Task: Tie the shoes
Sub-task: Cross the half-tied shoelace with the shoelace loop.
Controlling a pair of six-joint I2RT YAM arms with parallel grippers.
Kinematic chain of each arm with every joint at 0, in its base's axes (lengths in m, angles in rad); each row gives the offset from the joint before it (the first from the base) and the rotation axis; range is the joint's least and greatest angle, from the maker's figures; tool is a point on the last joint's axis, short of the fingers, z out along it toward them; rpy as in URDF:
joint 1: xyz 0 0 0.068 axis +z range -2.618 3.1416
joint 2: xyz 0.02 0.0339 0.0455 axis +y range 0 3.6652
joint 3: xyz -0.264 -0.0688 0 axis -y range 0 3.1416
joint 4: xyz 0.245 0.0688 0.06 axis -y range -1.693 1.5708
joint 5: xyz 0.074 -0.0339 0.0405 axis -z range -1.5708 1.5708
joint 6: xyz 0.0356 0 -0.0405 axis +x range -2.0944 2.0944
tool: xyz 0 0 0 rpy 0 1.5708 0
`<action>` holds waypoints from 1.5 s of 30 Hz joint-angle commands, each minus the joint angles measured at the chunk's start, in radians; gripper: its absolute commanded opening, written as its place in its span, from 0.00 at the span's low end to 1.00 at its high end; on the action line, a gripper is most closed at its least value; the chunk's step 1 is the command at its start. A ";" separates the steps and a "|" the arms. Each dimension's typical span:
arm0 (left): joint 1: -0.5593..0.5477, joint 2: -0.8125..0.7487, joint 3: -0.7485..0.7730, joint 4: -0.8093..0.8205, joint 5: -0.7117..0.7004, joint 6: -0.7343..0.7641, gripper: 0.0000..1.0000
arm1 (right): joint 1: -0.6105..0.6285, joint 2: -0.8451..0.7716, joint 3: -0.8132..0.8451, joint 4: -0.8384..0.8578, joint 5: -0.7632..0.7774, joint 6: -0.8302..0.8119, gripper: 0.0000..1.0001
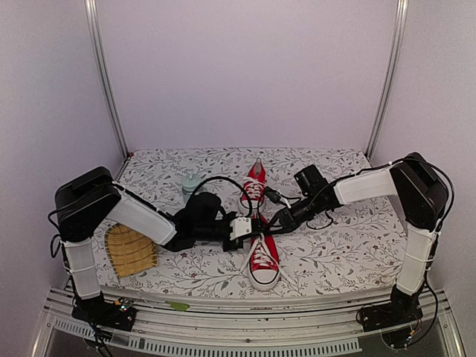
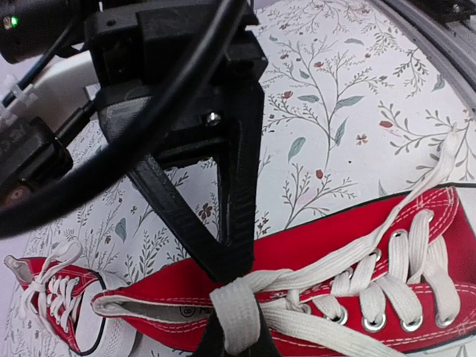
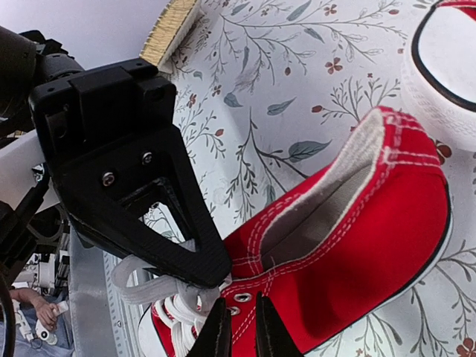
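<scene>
Tension matters: left hand (image 2: pixel 230 271) clamps lace (image 2: pixel 236 309) tight over the near shoe (image 1: pixel 264 260); right hand (image 3: pixel 244 331), narrowly parted at its twelve o'clock, should pinch lace cleanly, then pull evenly.

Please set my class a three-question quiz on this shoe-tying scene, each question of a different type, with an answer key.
1. True or false: the left gripper is shut on a white lace of the near shoe.
2. How many red shoes lie on the table? A one; B two; C three.
3. Fill in: by the robot's own sides, the yellow woven mat lies on the table's ___ side.
Key: 1 true. 2 B, the near shoe and the far shoe. 3 left.
</scene>
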 commanded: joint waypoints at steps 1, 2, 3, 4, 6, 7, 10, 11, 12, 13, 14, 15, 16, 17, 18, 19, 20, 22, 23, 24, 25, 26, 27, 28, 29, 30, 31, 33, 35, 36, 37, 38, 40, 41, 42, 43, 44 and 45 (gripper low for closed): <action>0.000 -0.020 -0.008 0.052 -0.052 0.019 0.00 | 0.009 0.027 0.033 0.028 -0.105 -0.053 0.16; 0.000 -0.019 -0.007 0.053 -0.052 0.019 0.00 | 0.011 0.032 0.032 0.030 -0.115 -0.059 0.18; 0.000 -0.019 -0.008 0.055 -0.051 0.018 0.00 | 0.015 0.039 0.034 0.031 -0.122 -0.061 0.18; -0.001 -0.018 -0.008 0.057 -0.050 0.018 0.00 | 0.021 0.048 0.041 0.027 -0.124 -0.063 0.18; -0.003 -0.017 -0.008 0.059 -0.049 0.018 0.00 | 0.029 0.063 0.052 0.016 -0.131 -0.072 0.18; -0.003 -0.016 -0.006 0.059 -0.051 0.019 0.00 | 0.033 0.064 0.051 0.022 -0.143 -0.073 0.18; -0.003 -0.016 -0.007 0.059 -0.058 0.019 0.00 | 0.040 0.053 0.035 0.045 -0.167 -0.072 0.18; -0.003 -0.017 -0.010 0.061 -0.059 0.019 0.00 | 0.040 0.046 0.030 0.047 -0.168 -0.072 0.22; -0.003 -0.018 -0.013 0.063 -0.058 0.018 0.00 | 0.039 0.044 0.025 0.050 -0.164 -0.072 0.23; -0.003 -0.020 -0.014 0.065 -0.055 0.019 0.00 | 0.041 0.045 0.025 0.052 -0.158 -0.067 0.23; -0.003 -0.019 -0.015 0.068 -0.051 0.017 0.00 | 0.042 0.047 0.024 0.055 -0.154 -0.064 0.23; -0.004 -0.019 -0.016 0.070 -0.048 0.015 0.00 | 0.043 0.051 0.026 0.063 -0.148 -0.061 0.23; -0.005 -0.017 -0.014 0.072 -0.045 0.014 0.00 | 0.047 0.056 0.030 0.066 -0.139 -0.052 0.23; -0.004 -0.017 -0.015 0.076 -0.044 0.011 0.00 | 0.051 0.063 0.036 0.063 -0.125 -0.049 0.22; -0.005 -0.018 -0.015 0.082 -0.044 0.008 0.00 | 0.053 0.067 0.040 0.063 -0.114 -0.046 0.21; -0.004 -0.019 -0.017 0.085 -0.041 0.007 0.00 | 0.054 0.067 0.036 0.072 -0.112 -0.046 0.20; -0.005 -0.019 -0.018 0.085 -0.038 0.007 0.00 | 0.053 0.062 0.029 0.084 -0.113 -0.038 0.20; -0.004 -0.020 -0.022 0.084 -0.041 0.015 0.00 | 0.044 0.043 0.019 0.080 -0.141 -0.036 0.26; -0.005 -0.021 -0.025 0.084 -0.045 0.018 0.00 | 0.035 0.028 0.013 0.072 -0.155 -0.040 0.31; -0.004 -0.022 -0.030 0.083 -0.051 0.023 0.00 | 0.025 0.008 0.005 0.062 -0.162 -0.043 0.33; -0.005 -0.023 -0.033 0.083 -0.054 0.029 0.00 | 0.016 -0.010 -0.004 0.048 -0.161 -0.052 0.34; -0.006 -0.023 -0.036 0.086 -0.060 0.034 0.00 | 0.006 -0.033 -0.012 0.038 -0.159 -0.064 0.35; -0.005 -0.023 -0.039 0.091 -0.067 0.041 0.00 | -0.004 -0.050 -0.021 0.031 -0.160 -0.070 0.35; -0.007 -0.023 -0.044 0.102 -0.076 0.050 0.00 | -0.013 -0.065 -0.031 0.028 -0.161 -0.076 0.35; -0.008 -0.022 -0.050 0.115 -0.087 0.060 0.00 | -0.021 -0.075 -0.038 0.030 -0.152 -0.077 0.35; -0.012 -0.020 -0.057 0.130 -0.096 0.073 0.00 | -0.024 -0.076 -0.043 0.033 -0.141 -0.074 0.34; -0.016 -0.017 -0.061 0.144 -0.103 0.086 0.00 | -0.025 -0.066 -0.043 0.036 -0.124 -0.070 0.33; -0.024 -0.010 -0.071 0.167 -0.114 0.110 0.00 | -0.025 -0.032 -0.034 0.051 -0.095 -0.051 0.27; -0.028 -0.004 -0.072 0.174 -0.121 0.122 0.00 | -0.025 0.006 -0.024 0.079 -0.071 -0.025 0.22; -0.029 -0.003 -0.072 0.174 -0.122 0.124 0.00 | -0.025 0.023 -0.015 0.089 -0.064 -0.014 0.20; -0.030 -0.003 -0.072 0.174 -0.123 0.125 0.00 | -0.024 0.040 -0.007 0.095 -0.064 -0.011 0.20; -0.030 -0.003 -0.072 0.174 -0.124 0.125 0.00 | -0.024 0.053 0.002 0.103 -0.067 0.014 0.20; -0.031 -0.004 -0.074 0.172 -0.123 0.126 0.00 | -0.023 0.069 0.012 0.130 -0.088 0.034 0.20; -0.031 -0.002 -0.075 0.171 -0.121 0.126 0.00 | -0.020 0.073 0.013 0.147 -0.099 0.040 0.20; -0.032 -0.001 -0.074 0.170 -0.121 0.127 0.00 | -0.016 0.078 0.014 0.162 -0.119 0.045 0.20; -0.032 0.000 -0.075 0.169 -0.121 0.127 0.00 | -0.010 0.083 0.020 0.167 -0.141 0.047 0.20; -0.032 0.001 -0.074 0.171 -0.122 0.126 0.00 | -0.003 0.090 0.026 0.162 -0.151 0.045 0.20; -0.032 0.001 -0.075 0.170 -0.123 0.127 0.00 | 0.004 0.097 0.032 0.153 -0.162 0.034 0.20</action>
